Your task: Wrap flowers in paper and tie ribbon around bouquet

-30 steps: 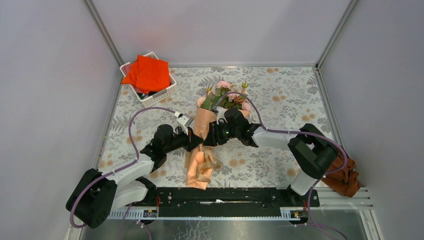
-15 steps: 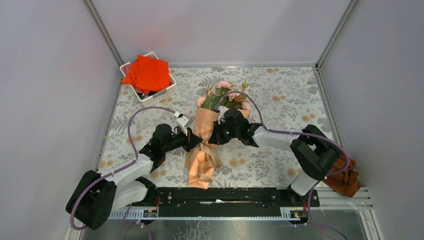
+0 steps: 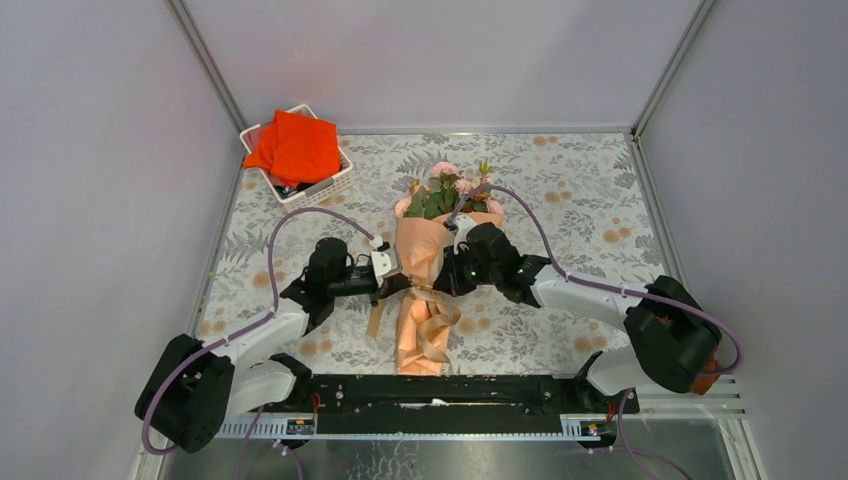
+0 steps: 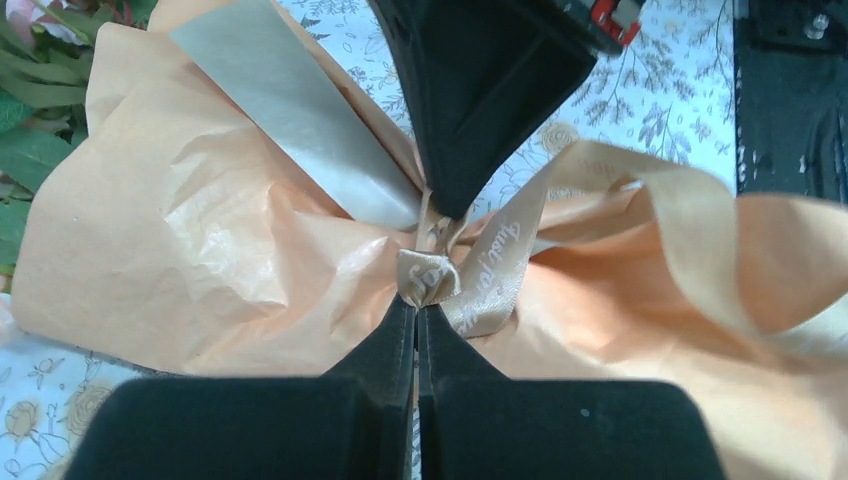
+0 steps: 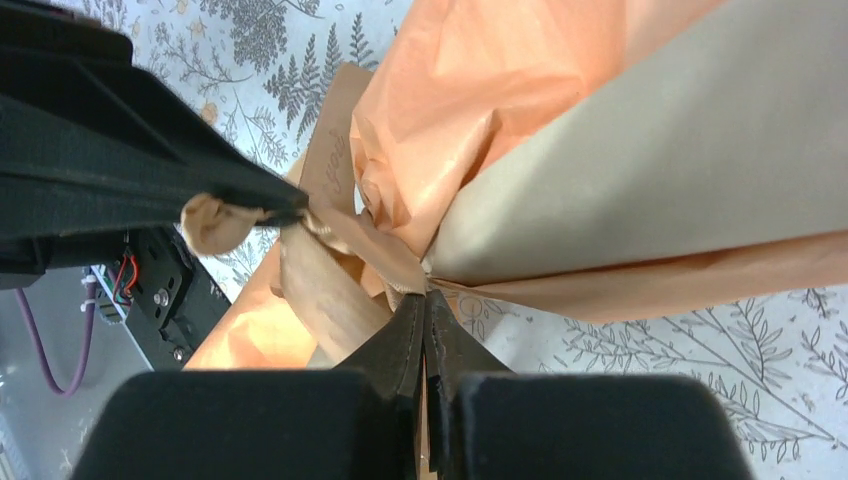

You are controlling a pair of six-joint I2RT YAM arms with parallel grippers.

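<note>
- Bouquet (image 3: 425,262) lies mid-tabletop (image 3: 580,190), btwn the two arms. Bloom end points to the far edge, tail end to the arm bases.
- Flowers (image 3: 447,192): pink roses w/ green leaves, sticking out of the wide far end of the wrap.
- Paper (image 4: 200,230) is peach-orange outside, w/ the tan inner face showing on a folded flap. It's cinched tight at the neck, flares toward the blooms and is crumpled toward the near end.
- Ribbon (image 4: 500,265): tan-beige w/ faint printed script, sits at the cinched neck. A small knot-like bunch is there, and loose loops trail over the lower paper.
- Left claw (image 4: 417,312) comes in from the bouquet's left side. Fingers are fully closed, tips pinching the small bunched bit of ribbon at the neck.
- Right claw (image 5: 428,300) comes in from the opposite side, tip-to-tip w/ the left one. It's also fully closed, pinching a ribbon strand right where the paper gathers. A short stretch of ribbon runs btwn the two tips.
- Both claws sit just beside each other at the neck, low over the tabletop.
- Far-left corner: white basket (image 3: 318,190) w/ an orange-red cloth (image 3: 296,146) on top, well apart from the bouquet.
</note>
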